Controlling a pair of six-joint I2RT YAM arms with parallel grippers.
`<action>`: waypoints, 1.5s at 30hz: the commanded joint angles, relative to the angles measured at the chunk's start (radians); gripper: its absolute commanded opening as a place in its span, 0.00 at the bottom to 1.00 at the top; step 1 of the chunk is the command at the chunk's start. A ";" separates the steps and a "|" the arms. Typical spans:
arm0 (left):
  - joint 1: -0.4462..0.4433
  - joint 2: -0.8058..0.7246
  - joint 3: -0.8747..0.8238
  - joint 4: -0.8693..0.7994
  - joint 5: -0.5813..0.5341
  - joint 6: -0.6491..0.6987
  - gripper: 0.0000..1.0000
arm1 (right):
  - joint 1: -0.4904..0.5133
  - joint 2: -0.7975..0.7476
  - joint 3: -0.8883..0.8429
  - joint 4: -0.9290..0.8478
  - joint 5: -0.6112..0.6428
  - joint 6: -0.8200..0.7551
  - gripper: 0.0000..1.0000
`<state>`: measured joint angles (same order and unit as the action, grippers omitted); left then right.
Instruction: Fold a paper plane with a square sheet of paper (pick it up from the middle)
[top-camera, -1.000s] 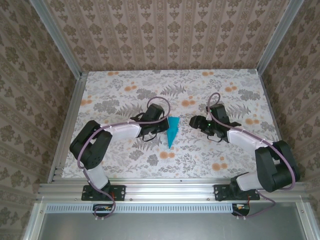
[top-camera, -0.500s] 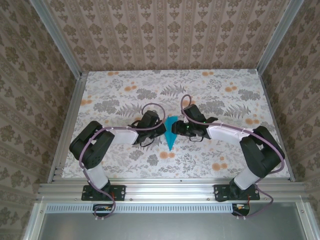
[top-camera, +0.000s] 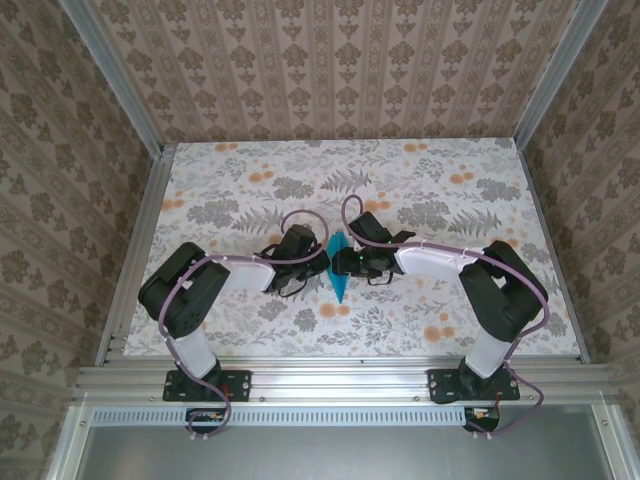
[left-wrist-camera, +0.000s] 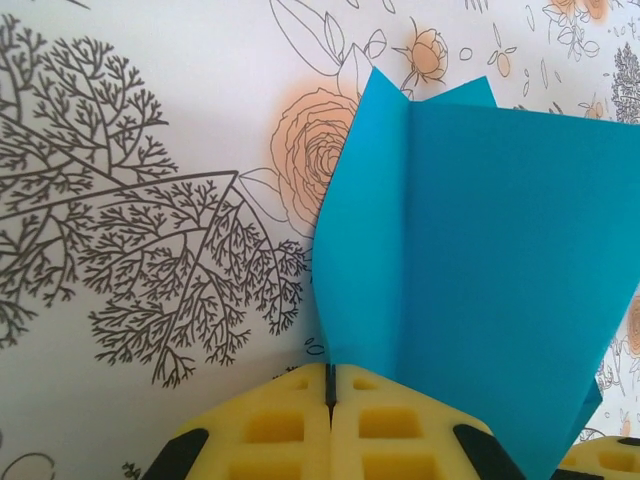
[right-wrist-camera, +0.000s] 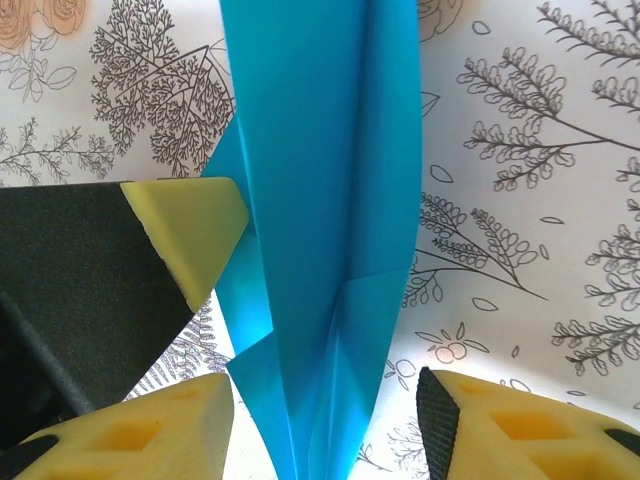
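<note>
The teal-blue paper plane (top-camera: 340, 280) stands on edge at mid-table, its pointed tip toward the near edge. My left gripper (top-camera: 320, 262) is shut on its folded body; in the left wrist view the yellow pads (left-wrist-camera: 270, 425) meet at the gripper's tip (left-wrist-camera: 328, 375) with the plane (left-wrist-camera: 480, 260) rising from between them. My right gripper (top-camera: 347, 262) faces it from the right, open, with a finger on either side of the plane (right-wrist-camera: 320, 200) in the right wrist view (right-wrist-camera: 325, 425). The left gripper's yellow fingertip (right-wrist-camera: 190, 225) shows beside the paper there.
The tabletop (top-camera: 250, 190) is covered in a floral print. Aluminium rails (top-camera: 135, 250) and wallpapered walls close in the left, right and back sides. Both arms lie low across the near middle, with purple cables looping above them.
My right arm has swung left from about a hand's width away until its open fingers straddle the plane. The left gripper has kept its hold and shifted slightly toward the near edge.
</note>
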<state>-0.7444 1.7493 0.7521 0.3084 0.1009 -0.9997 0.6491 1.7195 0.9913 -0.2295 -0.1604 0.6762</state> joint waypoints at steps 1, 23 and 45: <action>0.007 -0.026 -0.007 0.019 -0.010 -0.013 0.06 | 0.012 0.018 0.030 -0.040 0.005 -0.022 0.54; 0.007 -0.025 0.002 0.017 0.000 -0.010 0.07 | 0.036 0.000 0.023 -0.044 0.016 -0.030 0.46; 0.008 -0.026 -0.009 0.036 0.007 -0.017 0.07 | 0.048 0.074 0.049 -0.037 -0.004 -0.024 0.36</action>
<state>-0.7444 1.7493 0.7521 0.3225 0.1024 -1.0027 0.6910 1.7699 1.0134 -0.2512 -0.1646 0.6510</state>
